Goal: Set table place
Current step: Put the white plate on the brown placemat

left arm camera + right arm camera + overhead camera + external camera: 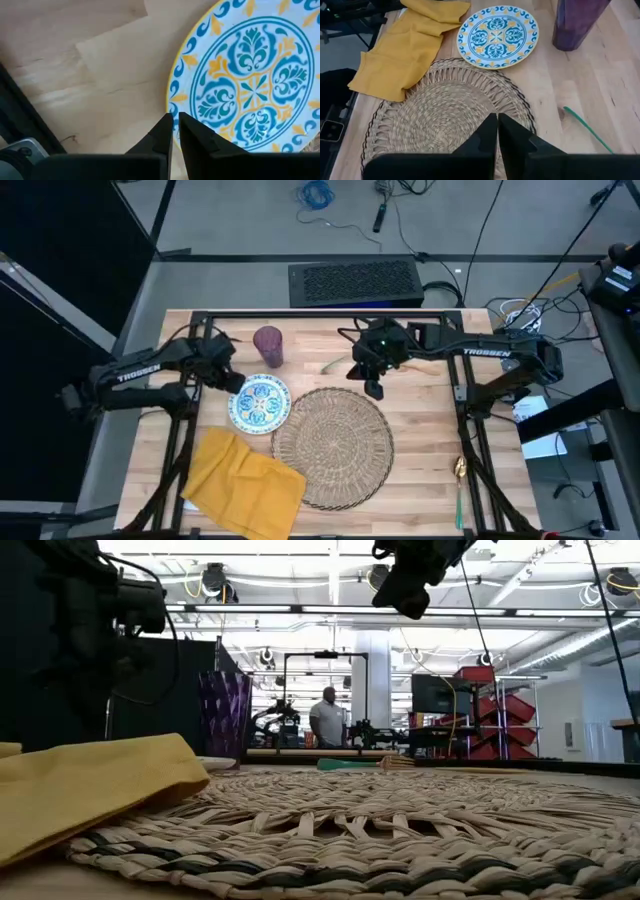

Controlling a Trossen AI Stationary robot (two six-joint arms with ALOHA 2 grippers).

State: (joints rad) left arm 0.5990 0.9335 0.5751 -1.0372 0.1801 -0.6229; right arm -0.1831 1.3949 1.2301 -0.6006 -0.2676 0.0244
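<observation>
On the table (420, 430) lies the round woven mat (332, 445). The blue-green patterned plate (259, 404) lies flat at the mat's far left edge. The yellow napkin (243, 480) lies crumpled at the near left, one edge over the mat's rim (415, 75). The purple tumbler (268, 345) stands upright beyond the plate. My left gripper (174, 120) is shut at the plate's left rim. My right gripper (373, 388) hangs shut above the mat's far edge (497, 120), holding nothing. A gold spoon with a teal handle (459, 480) lies at the near right. My left gripper has its shut fingertips (165, 125) right at the plate's rim (172, 102), pointing down from above. I cannot tell whether they touch the rim or stand just over it. The plate lies flat on the table.
A thin teal-handled piece (587, 127) lies on the wood beyond the mat, between the tumbler and my right gripper. Bare wood shows right of the mat. Black frame rails (470, 440) run along both table sides. A person stands far off in the room (327, 720).
</observation>
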